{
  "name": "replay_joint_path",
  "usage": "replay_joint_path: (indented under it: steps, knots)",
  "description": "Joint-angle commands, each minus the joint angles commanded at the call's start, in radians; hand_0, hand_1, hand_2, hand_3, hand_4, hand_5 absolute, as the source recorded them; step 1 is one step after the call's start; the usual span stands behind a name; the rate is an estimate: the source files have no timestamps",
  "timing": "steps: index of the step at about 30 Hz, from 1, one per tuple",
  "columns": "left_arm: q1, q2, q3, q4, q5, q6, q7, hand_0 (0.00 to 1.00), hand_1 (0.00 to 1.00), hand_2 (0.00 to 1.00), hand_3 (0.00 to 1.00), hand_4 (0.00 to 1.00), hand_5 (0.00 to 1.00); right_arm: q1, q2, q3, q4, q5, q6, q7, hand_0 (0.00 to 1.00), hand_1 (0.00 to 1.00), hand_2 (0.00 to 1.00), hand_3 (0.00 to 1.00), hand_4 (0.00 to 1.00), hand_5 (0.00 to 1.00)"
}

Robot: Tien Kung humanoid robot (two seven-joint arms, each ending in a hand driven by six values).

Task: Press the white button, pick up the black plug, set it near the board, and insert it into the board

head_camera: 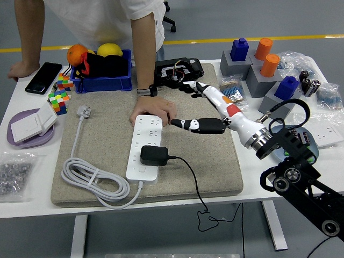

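Note:
The black plug [154,156] sits on the near half of the white power strip [145,134], its black cord [189,180] trailing off the grey mat's [102,140] front edge. My right hand [189,106] hovers open above the mat, right of the strip's far end, with fingers spread and holding nothing. It is well clear of the plug. A person's hand [153,111] presses on the far end of the strip. A white switch panel [27,125] lies on a purple plate [15,138] at the left.
The strip's white cable [91,183] coils at the mat's front left. A blue bin [102,72] with fruit, a black device [177,71], puzzle cubes [59,99] and a phone [43,77] stand at the back. Grey blocks [274,105] and a plate [277,148] of parts are on the right.

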Motion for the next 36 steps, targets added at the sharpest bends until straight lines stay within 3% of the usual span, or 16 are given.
replay_joint_path:
  steps: [1,2,7,8,22,29,36]
  knots:
    - [-0.001,-0.001,-0.001,0.000,0.002,0.000,0.000,0.655,0.655,0.651,0.651,0.621,0.010,-0.022,-0.004,0.029,0.001,0.023,-0.006,0.031,0.839,0.847,0.828,0.855,0.998,0.522]
    - [-0.001,-0.001,-0.001,0.000,0.001,0.000,-0.001,0.655,0.655,0.650,0.650,0.620,0.009,-0.041,-0.008,0.052,0.003,0.042,-0.010,0.056,0.890,0.876,0.847,0.864,0.998,0.679]
    - [-0.003,-0.004,-0.001,0.000,-0.001,-0.001,-0.004,0.655,0.655,0.650,0.650,0.620,0.009,-0.140,-0.017,0.184,0.018,0.112,-0.025,0.164,0.890,0.876,0.847,0.864,0.998,0.679]
    - [-0.003,-0.004,-0.003,0.000,0.001,-0.001,-0.003,0.654,0.655,0.651,0.651,0.621,0.011,-0.152,-0.014,0.203,0.020,0.116,-0.026,0.173,0.901,0.883,0.847,0.865,0.998,0.791]
    - [0.017,-0.001,-0.004,0.000,0.010,-0.001,-0.009,0.655,0.655,0.651,0.651,0.621,0.010,-0.319,0.090,0.508,0.070,0.199,0.019,0.273,0.903,0.877,0.842,0.861,0.998,0.837]
    - [0.017,0.001,0.009,0.000,-0.001,-0.001,-0.016,0.655,0.656,0.652,0.651,0.621,0.010,-0.359,0.088,0.611,0.102,0.203,0.040,0.311,0.906,0.880,0.853,0.872,0.998,0.846]
    - [0.023,0.003,-0.019,0.000,0.028,-0.002,-0.004,0.655,0.655,0.651,0.651,0.621,0.009,-0.360,0.087,0.615,0.106,0.190,0.031,0.310,0.906,0.886,0.865,0.880,0.998,0.857]
